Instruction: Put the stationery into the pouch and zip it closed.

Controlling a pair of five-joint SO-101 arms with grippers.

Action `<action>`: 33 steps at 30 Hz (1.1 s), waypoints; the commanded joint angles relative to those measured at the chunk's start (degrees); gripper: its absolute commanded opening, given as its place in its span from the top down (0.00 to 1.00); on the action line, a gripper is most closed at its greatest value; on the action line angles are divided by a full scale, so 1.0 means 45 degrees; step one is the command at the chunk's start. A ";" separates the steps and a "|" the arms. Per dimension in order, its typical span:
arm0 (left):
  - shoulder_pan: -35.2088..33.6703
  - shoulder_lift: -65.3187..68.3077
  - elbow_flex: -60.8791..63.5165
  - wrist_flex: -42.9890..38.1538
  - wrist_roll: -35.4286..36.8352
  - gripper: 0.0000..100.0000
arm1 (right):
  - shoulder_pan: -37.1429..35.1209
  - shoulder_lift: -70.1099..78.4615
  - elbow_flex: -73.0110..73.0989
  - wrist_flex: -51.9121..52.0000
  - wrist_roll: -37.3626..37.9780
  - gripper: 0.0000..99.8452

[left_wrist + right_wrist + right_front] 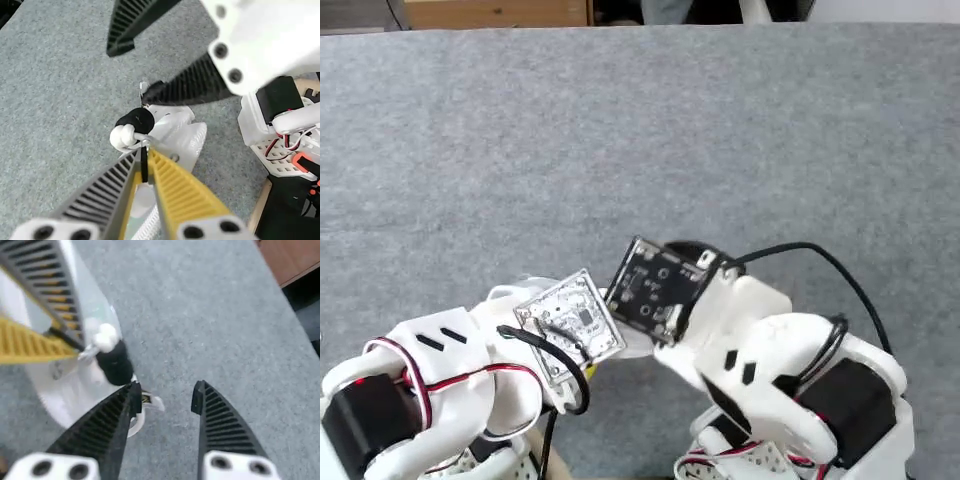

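Note:
The white, partly clear pouch [177, 135] lies on the grey table under both wrists. Its zipper pull [131, 129], a cord with a white bead and a black bead, sticks out at the pouch's end. My left gripper [143, 156], with one grey and one yellow finger, is shut on that cord. My right gripper [167, 395] has black fingers and stands open beside the pouch's end. One of its fingers [107, 425] lies against the pouch [65, 385] by a small tab [150, 401]; the other is over bare table. From above, both arms cover the pouch.
Grey felt table [640, 130] stretches away in front of both arms. The left arm [440, 370] and right arm [770, 350] crowd together at the near edge. A wooden edge [490, 12] runs along the far side.

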 commanded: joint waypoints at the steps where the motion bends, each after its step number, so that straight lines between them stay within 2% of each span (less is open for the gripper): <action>1: 0.0029 0.0098 0.0400 0.0332 -0.0117 0.97 | -0.1231 -0.0010 0.0010 0.0371 -0.0352 0.81; 8: 0.0049 0.0078 0.0400 0.0352 -0.0098 0.97 | -0.3321 -0.0440 -0.1045 0.0332 -0.1543 0.81; 18: 0.0049 0.0059 0.0283 0.0606 -0.0039 0.97 | -0.3302 -0.0557 -0.0498 -0.0918 -0.1465 0.82; 20: 0.0049 0.0059 0.0361 0.0664 -0.0039 0.97 | -0.3302 -0.0557 -0.0283 -0.1153 -0.1446 0.86; 24: 0.0049 -0.0098 0.0244 0.0684 -0.0039 0.97 | -0.3302 -0.0557 0.0303 -0.1387 -0.1426 0.99; 31: -0.0049 -0.1114 0.0889 0.0684 -0.0020 0.97 | -0.3263 -0.0557 0.1065 -0.1817 -0.1114 0.99; 33: -0.0068 -0.1133 0.0850 0.0684 -0.0020 0.97 | -0.2774 -0.0557 0.1104 -0.1934 -0.0762 0.99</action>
